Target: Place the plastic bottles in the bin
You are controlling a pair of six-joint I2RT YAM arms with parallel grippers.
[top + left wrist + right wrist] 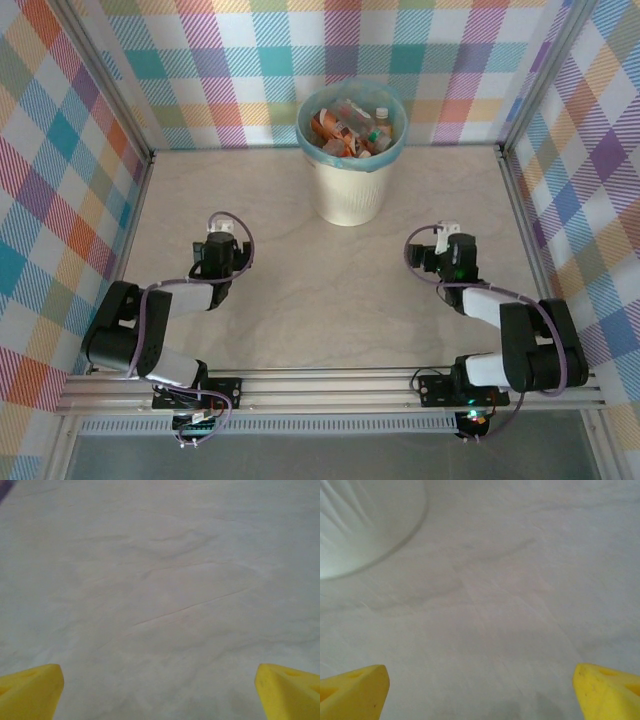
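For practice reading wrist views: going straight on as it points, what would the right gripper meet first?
The right gripper would probably meet bare table first; the bin stands left of that line.

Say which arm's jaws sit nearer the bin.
The right arm: its wrist view catches the bin at upper left, while the left arm sits farther off.

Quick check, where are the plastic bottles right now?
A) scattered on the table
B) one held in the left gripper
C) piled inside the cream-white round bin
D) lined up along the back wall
C: the small plastic bottles with orange and red labels lie heaped inside the cream-white round bin with the teal liner, while the left gripper and right gripper are open and hold nothing.
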